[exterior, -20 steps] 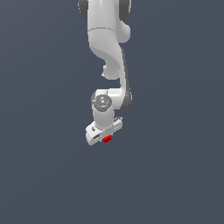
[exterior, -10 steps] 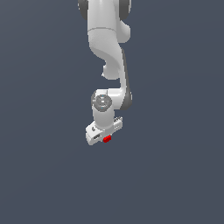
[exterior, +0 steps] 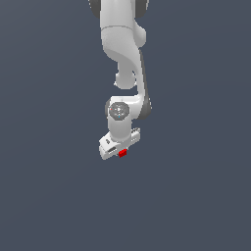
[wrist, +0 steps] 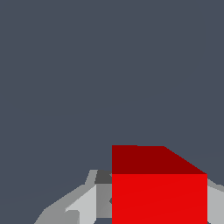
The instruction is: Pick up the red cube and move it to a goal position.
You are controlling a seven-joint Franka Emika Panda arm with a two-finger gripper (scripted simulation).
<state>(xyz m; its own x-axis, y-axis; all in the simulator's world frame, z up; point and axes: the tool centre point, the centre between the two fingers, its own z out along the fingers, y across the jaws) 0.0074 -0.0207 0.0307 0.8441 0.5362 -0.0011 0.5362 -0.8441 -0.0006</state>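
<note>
Arm moved slightly since earlier frames; end effector clamped on red cube, fingers flanking it.

Bare simulated scene
Flat slate-grey backdrop everywhere, without furniture or walls; only a smooth white rendered arm holding a red cube hangs in it.

All around there is only a plain, dark blue-gray background. It looks smooth and flat, with the same color everywhere. It fills the exterior view from edge to edge. In the wrist view the same dark blue-gray fills most of the picture.
</note>
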